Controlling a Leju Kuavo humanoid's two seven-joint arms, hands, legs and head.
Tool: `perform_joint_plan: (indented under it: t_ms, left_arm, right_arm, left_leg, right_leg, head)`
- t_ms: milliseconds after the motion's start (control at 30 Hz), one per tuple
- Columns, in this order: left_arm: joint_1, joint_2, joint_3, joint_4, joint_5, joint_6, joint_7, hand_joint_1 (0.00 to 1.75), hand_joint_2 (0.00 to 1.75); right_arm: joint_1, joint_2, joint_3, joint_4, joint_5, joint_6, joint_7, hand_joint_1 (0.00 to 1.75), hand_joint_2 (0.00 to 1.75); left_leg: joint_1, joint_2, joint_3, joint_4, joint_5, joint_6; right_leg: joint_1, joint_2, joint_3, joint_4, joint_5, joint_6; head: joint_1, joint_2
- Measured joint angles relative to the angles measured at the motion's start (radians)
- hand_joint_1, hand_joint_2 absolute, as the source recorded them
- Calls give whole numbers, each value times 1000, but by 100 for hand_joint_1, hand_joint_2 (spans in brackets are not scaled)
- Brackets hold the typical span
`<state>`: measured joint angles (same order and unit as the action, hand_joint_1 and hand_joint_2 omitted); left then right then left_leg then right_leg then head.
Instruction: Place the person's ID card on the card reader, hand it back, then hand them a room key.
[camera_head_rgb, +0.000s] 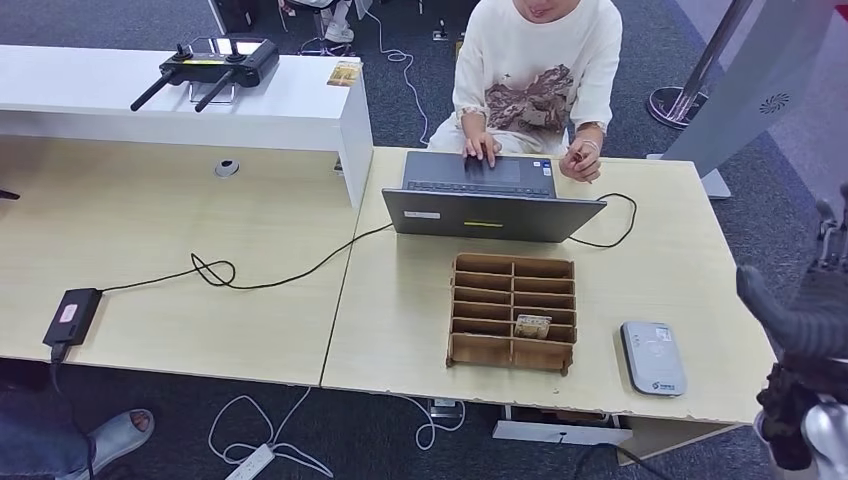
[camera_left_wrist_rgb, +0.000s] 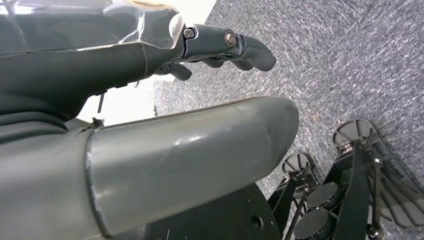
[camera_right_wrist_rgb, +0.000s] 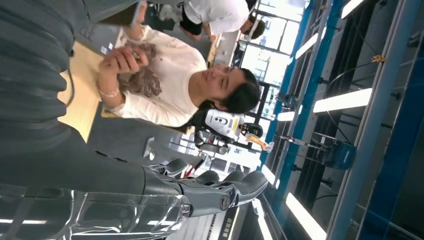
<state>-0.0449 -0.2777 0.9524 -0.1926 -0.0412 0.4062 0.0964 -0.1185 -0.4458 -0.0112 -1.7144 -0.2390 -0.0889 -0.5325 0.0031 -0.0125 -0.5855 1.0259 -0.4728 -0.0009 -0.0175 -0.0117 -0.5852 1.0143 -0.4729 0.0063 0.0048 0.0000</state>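
Wooden desk (camera_head_rgb: 400, 300); card reader (camera_head_rgb: 653, 357) sitting at 4 o'clock. Person's hand (camera_head_rgb: 581, 158) holding something small. ID card: thin, stiff, slippery, so pinching its edges. Right hand (camera_head_rgb: 800, 330) raised and left hand (camera_left_wrist_rgb: 220, 47) hanging, both empty, fingers apart.

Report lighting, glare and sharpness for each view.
Head view: even, soft light, sharp across the desk. Left wrist view: the left hand is sharp, with a blown-out white patch behind it. Right wrist view: ceiling light strips glare brightly and the right hand sits in shade.
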Motion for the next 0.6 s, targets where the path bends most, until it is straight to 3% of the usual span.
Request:
perform_joint_plan:
  t_ms: [133, 233, 367, 600]
  left_arm:
    - [2, 6, 0, 0, 0, -45, 17, 0, 0]
    - [2, 12, 0, 0, -3, -68, 37, 0, 0]
    - [2, 16, 0, 0, -4, -72, 46, 0, 0]
    - [2, 17, 0, 0, -4, -69, 46, 0, 0]
  right_arm:
    - [187, 68, -13, -91, 174, 20, -25, 0, 175]
    - [281, 157, 48, -105, 328, -52, -54, 0, 175]
    - [315, 229, 122, -100, 367, -132, -16, 0, 175]
    - [333, 295, 169, -97, 400, -145, 21, 0, 175]
  left_leg:
    - [2, 0, 1, -1, -2, -2]
    - [4, 2, 2, -1, -4, -5]
    - [5, 2, 4, -1, -3, -6]
    - [5, 2, 4, -1, -3, -6]
  right_leg:
    - [2, 0, 2, 0, -3, -1]
    - [3, 3, 2, 1, -4, -3]
    - [4, 3, 2, 1, -4, -5]
    - [4, 3, 2, 1, -4, -5]
  head:
    - [0, 0]
    - [-1, 0]
    - [0, 0]
    - [-1, 0]
